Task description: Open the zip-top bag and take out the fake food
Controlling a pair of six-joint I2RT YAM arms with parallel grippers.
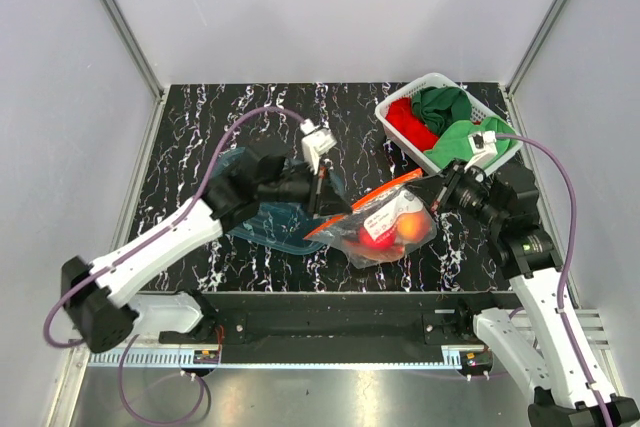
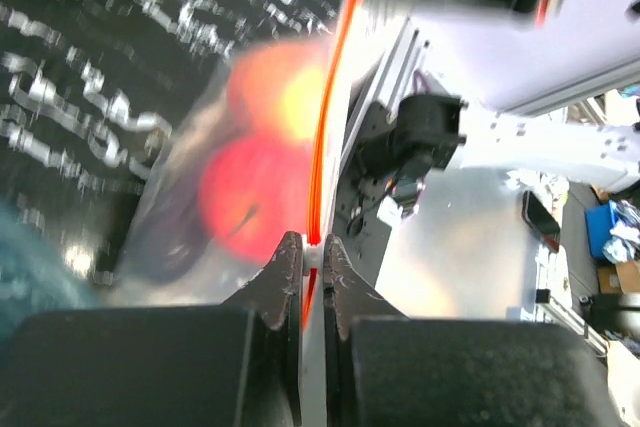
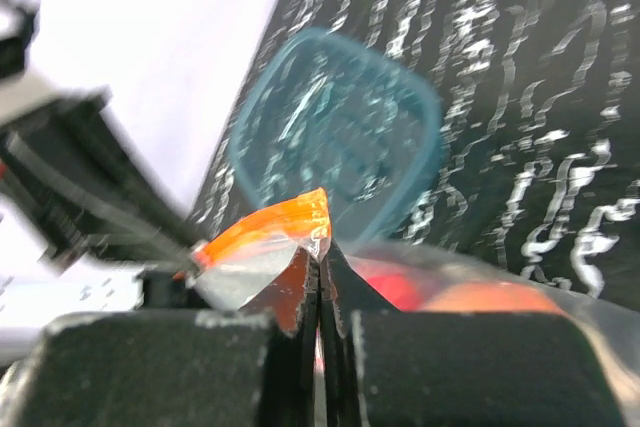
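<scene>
Black marbled table [image 1: 200,117], pale walls [image 1: 340,7], zip-top bag [image 1: 385,219] centre

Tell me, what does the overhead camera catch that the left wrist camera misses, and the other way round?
Only overhead: the white basket of red and green cloths, and a white printed label. Only the left wrist: a close look at the left fingers pinched shut on the orange zip strip. Both: the zip-top bag holding the red fruit and the orange fruit.

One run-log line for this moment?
left claw: shut on orange-red zip strip | right claw: shut on same strip | clear crinkly zip-top bag: held between both | glossy red fruit, orange-peach fruit: inside
</scene>
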